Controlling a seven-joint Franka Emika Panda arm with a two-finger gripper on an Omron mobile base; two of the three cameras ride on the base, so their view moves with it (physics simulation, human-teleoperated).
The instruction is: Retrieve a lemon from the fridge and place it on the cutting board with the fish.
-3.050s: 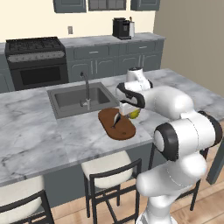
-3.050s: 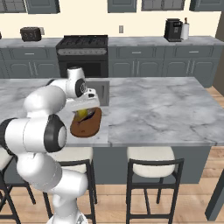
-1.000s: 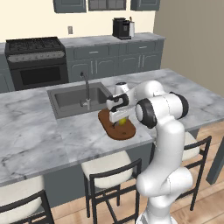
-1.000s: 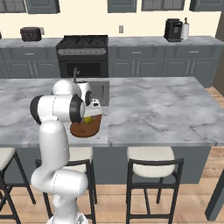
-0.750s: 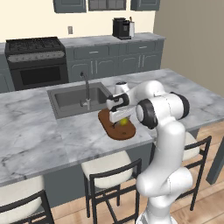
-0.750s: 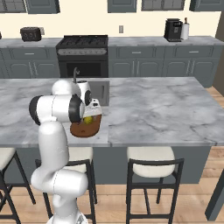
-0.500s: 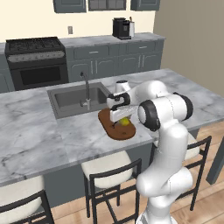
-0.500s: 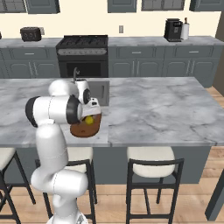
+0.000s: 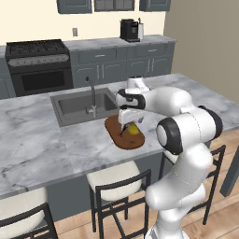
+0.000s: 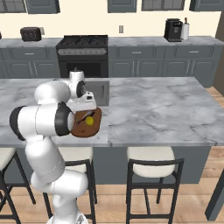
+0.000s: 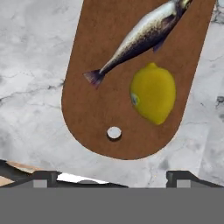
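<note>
From the left base camera I see the stove (image 9: pixel 39 65) against the back wall at the left, then the sink (image 9: pixel 86 106) sunk into the marble worktop (image 9: pixel 37 135), with its tap (image 9: pixel 92 95) at the near rim. Just right of the sink, close to the worktop's front edge, lies the cutting board (image 9: pixel 121 135), and on it the lemon (image 9: pixel 133 129) rests free near the board's front right end. The gripper (image 9: pixel 126 124) hangs just above the board with the lemon below it, and its fingers are spread apart with nothing between them. In the hand camera the fish (image 11: pixel 140 37) lies slantwise across the board (image 11: pixel 87 96), its tail pointing toward the rounded end, and the lemon (image 11: pixel 153 92) sits just beside its belly, apart from it by a sliver, between the fish and the board's edge. A small round hole (image 11: pixel 114 132) marks the rounded end. From the right base camera I see the lemon (image 10: pixel 89 121) on the board (image 10: pixel 87 130) at the worktop's front edge, with a stool (image 10: pixel 155 164) beyond to the right.
</note>
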